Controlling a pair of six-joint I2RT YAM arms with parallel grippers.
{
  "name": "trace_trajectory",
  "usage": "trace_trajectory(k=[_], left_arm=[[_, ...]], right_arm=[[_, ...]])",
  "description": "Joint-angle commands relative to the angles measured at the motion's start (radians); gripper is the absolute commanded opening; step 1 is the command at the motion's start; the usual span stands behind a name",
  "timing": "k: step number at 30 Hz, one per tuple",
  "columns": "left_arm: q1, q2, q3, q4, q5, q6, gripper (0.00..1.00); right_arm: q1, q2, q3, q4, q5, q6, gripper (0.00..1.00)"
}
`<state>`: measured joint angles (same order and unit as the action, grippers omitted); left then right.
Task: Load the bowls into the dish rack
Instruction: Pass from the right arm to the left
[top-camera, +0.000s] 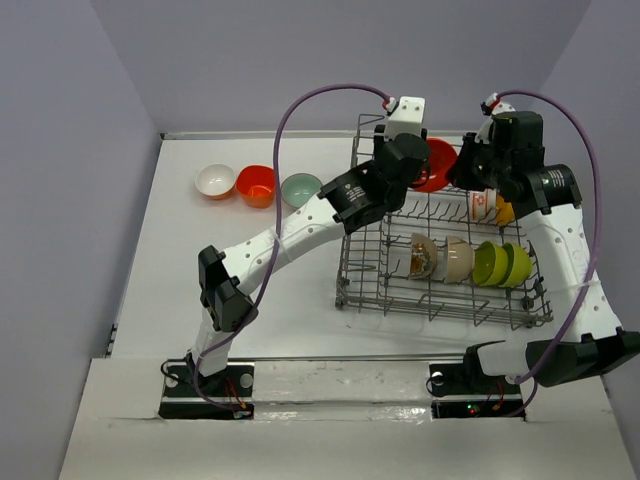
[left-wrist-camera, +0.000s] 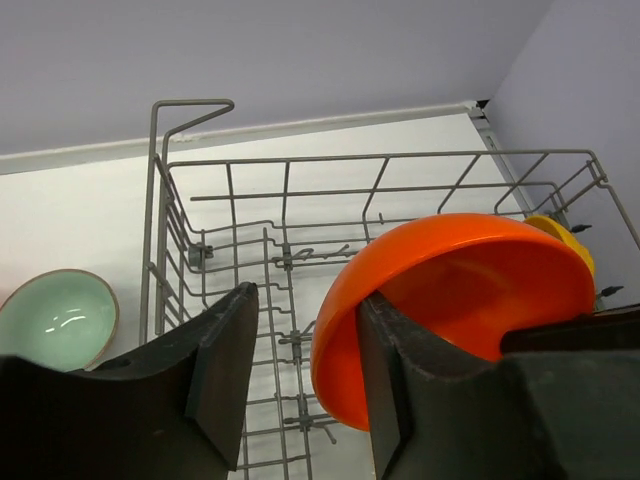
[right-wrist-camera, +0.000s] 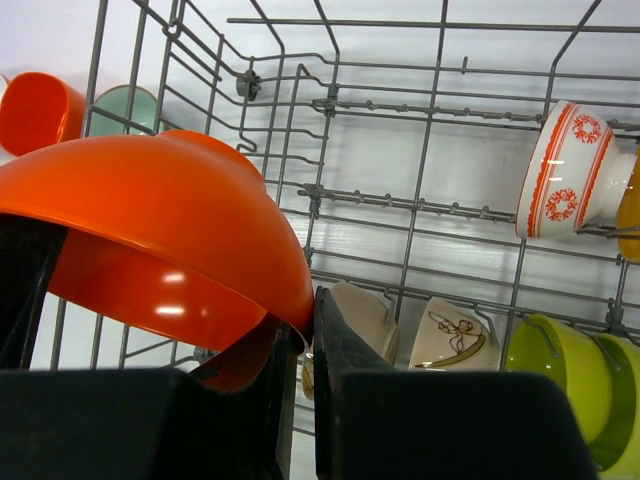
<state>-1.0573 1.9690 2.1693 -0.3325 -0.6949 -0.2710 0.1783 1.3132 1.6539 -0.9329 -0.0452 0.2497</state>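
A red-orange bowl (top-camera: 436, 165) hangs tilted over the back left part of the dish rack (top-camera: 440, 300). My right gripper (right-wrist-camera: 308, 300) is shut on the rim of this bowl (right-wrist-camera: 150, 220). My left gripper (left-wrist-camera: 308, 300) is open around the opposite rim of the bowl (left-wrist-camera: 460, 290): one finger is inside the bowl, the other stands apart outside it. In the rack (right-wrist-camera: 430, 130) stand a white bowl with red pattern (right-wrist-camera: 560, 185), two beige bowls (top-camera: 445, 258), lime green bowls (top-camera: 500, 263) and a yellow bowl (top-camera: 505, 210).
On the table left of the rack sit a white bowl (top-camera: 215, 181), an orange bowl (top-camera: 256, 185) and a pale teal bowl (top-camera: 300, 189) in a row. The rack's tall wire sides (left-wrist-camera: 290, 160) are below both grippers. Purple cables arch over the arms.
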Motion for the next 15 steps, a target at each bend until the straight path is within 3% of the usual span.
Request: trace_trajectory(k=[1,4,14,15], left_arm=[[0.014,-0.024,0.014,0.021,0.005,0.012,0.5],[0.014,-0.022,0.014,0.027,0.021,0.018,0.45],[0.016,-0.024,0.006,0.021,0.069,0.019,0.0],[0.019,-0.025,0.006,0.018,0.083,0.016,0.0]], right_arm=[[0.004,-0.038,0.047,0.032,-0.03,0.005,0.01],[0.004,-0.04,0.052,0.031,-0.033,0.006,0.01],[0.004,-0.068,0.04,0.051,-0.048,0.002,0.02],[0.004,-0.074,0.035,0.057,-0.047,0.002,0.04]])
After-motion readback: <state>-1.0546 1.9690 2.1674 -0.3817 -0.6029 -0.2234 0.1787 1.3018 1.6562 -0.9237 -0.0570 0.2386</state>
